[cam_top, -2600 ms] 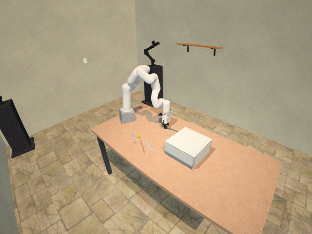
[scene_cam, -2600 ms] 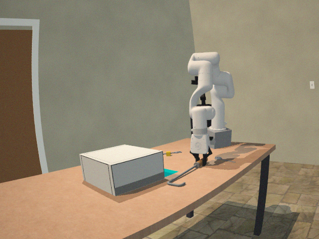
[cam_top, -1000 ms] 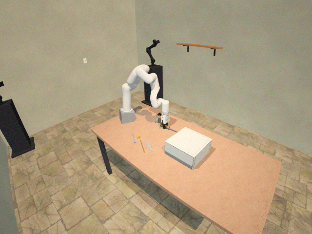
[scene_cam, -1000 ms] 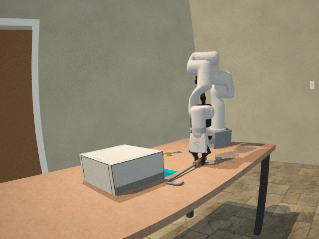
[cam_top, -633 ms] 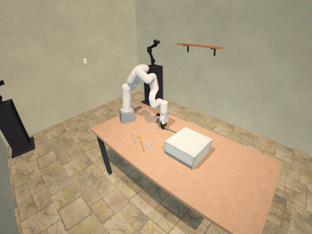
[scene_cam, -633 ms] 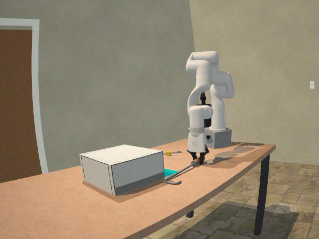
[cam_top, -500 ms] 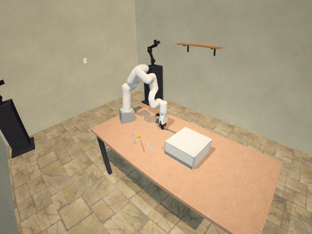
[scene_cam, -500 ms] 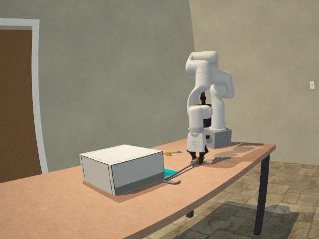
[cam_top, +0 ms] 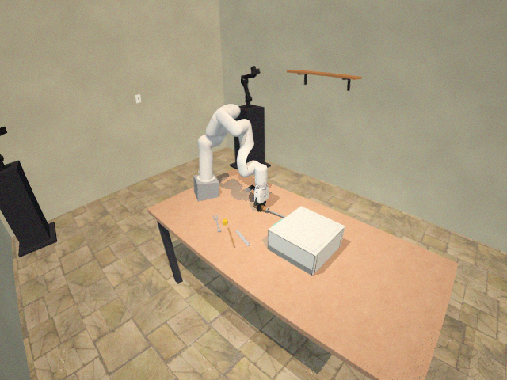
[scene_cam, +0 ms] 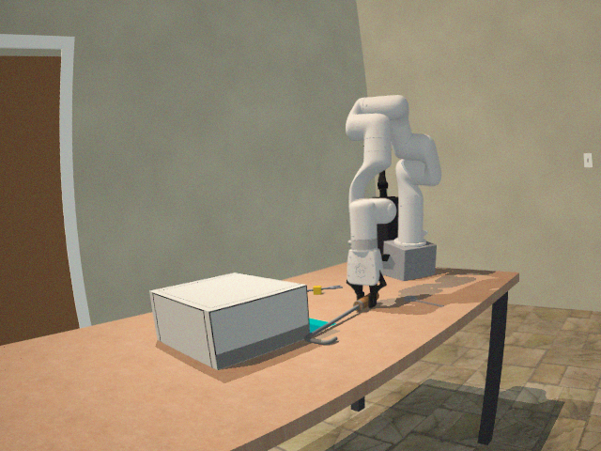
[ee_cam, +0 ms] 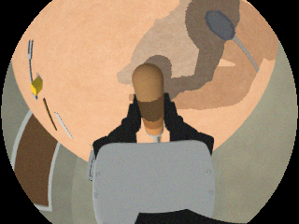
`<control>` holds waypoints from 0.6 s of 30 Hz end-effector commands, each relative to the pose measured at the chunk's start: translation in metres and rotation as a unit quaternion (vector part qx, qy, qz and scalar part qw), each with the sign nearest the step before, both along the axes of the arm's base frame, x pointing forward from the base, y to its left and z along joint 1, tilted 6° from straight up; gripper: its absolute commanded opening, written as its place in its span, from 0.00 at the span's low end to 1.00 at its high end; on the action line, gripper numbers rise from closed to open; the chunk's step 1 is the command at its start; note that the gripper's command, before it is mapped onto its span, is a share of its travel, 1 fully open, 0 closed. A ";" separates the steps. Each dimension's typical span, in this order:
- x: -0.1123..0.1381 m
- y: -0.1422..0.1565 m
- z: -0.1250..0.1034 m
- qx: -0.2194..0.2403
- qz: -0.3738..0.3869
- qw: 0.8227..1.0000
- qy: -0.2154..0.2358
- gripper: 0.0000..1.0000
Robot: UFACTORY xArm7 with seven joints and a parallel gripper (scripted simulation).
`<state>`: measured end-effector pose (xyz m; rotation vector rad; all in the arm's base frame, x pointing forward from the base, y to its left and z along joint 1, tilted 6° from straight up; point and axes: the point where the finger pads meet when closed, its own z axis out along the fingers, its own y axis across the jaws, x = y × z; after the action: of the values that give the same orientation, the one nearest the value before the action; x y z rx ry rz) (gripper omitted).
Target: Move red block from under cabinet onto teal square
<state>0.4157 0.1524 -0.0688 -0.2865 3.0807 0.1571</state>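
Beside the cabinet (scene_cam: 233,315), the hand (scene_cam: 366,296) is clenched partway on the hooked rod's wooden handle (ee_cam: 149,96); fingertips near the table (scene_cam: 437,310).

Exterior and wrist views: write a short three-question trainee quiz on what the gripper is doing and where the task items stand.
1. True or false: the gripper is shut on the hook tool's wooden handle.
2. Where does the tool's hooked end lie? A) on top of the cabinet B) on the table by the cabinet's low gap C) on the floor
3. Fill in: the red block is ___ in every view.

Key: 1 true; 2 B; 3 hidden. A sliver of the teal square shows beside the cabinet.
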 end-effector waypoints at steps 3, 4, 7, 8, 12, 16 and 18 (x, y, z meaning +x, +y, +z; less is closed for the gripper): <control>-0.003 -0.020 -0.001 0.000 -0.007 1.000 0.000 0.00; -0.004 -0.023 -0.002 0.000 -0.008 1.000 0.000 0.00; -0.006 -0.032 -0.003 0.000 -0.010 1.000 0.000 0.00; -0.007 -0.034 -0.003 0.001 -0.011 1.000 0.000 0.00; -0.009 -0.043 -0.004 0.001 -0.013 1.000 0.000 0.00; -0.011 -0.052 -0.005 0.001 -0.016 1.000 0.001 0.00; -0.013 -0.057 -0.006 0.001 -0.017 1.000 0.001 0.00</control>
<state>0.4038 0.1077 -0.0745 -0.2501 3.0877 0.1569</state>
